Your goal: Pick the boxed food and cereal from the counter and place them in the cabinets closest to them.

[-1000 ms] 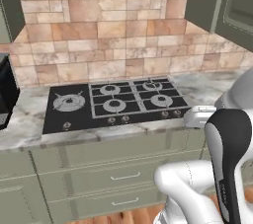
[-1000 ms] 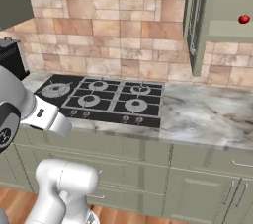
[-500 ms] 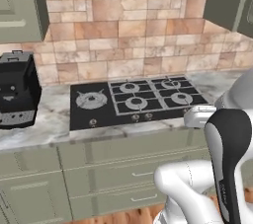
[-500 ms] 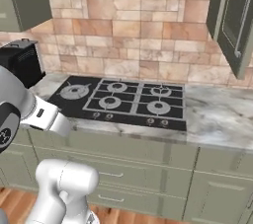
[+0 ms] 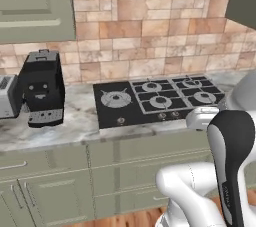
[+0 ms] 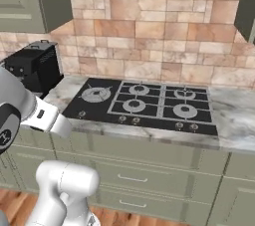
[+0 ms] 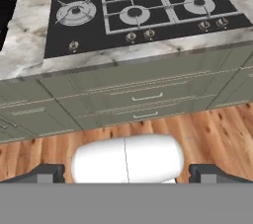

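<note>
From left to right along the marble counter (image 5: 75, 126) stand a toaster (image 5: 9, 96), a black coffee machine (image 5: 42, 95) and the black gas hob (image 5: 157, 100). An olive-green wall cabinet (image 5: 35, 3) with its door closed hangs above the coffee machine, well above the gripper (image 7: 126, 172). The gripper's fingers are spread wide and hold nothing, above counter height in front of the hob.

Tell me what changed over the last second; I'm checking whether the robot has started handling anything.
Only the base drove left along the counter: the black gas cooktop slid right in both base views, and a black coffee machine and olive-green wall cabinet came into sight. Nothing was grasped or released; the gripper stays open and empty.
</note>
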